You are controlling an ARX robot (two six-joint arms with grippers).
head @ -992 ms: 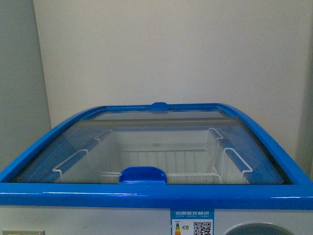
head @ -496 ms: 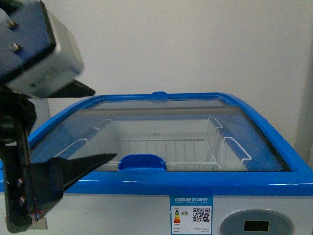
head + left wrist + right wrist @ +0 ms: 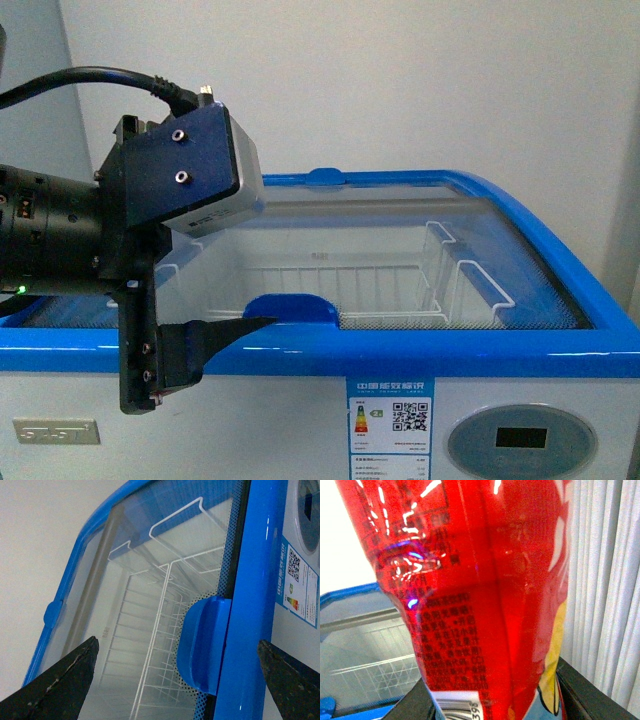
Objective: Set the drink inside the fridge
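The left arm (image 3: 60, 225) reached in level from the left, a black cable (image 3: 100, 75) looping off its back. Its wrist was rolled so that the left gripper (image 3: 176, 642) stood on edge. In the front view a grey wrist camera (image 3: 205, 170) hid the upper finger, and the lower one ran forward beneath it. The wrist view showed both black fingertips (image 3: 65, 675) spread wide apart, holding nothing.

Just ahead of that gap sat the blue handle (image 3: 202, 645) of the glass lid (image 3: 400, 215), at the front rim of the fridge (image 3: 420, 352). Whether the lower fingertip touched the handle could not be told. Past the handle and under the closed glass, white wire baskets (image 3: 340, 290) hung inside. Below the gripper, the fridge's white front carried an energy label (image 3: 390, 428) and a round display (image 3: 520, 438). A plain pale wall (image 3: 400, 90) stood behind.

The right gripper (image 3: 495, 702) appeared only in its own wrist view, clamped on the drink (image 3: 480, 590). This was a red printed bottle filling the frame, with black jaws on either side of its base. Beyond it lay a blue fridge corner.
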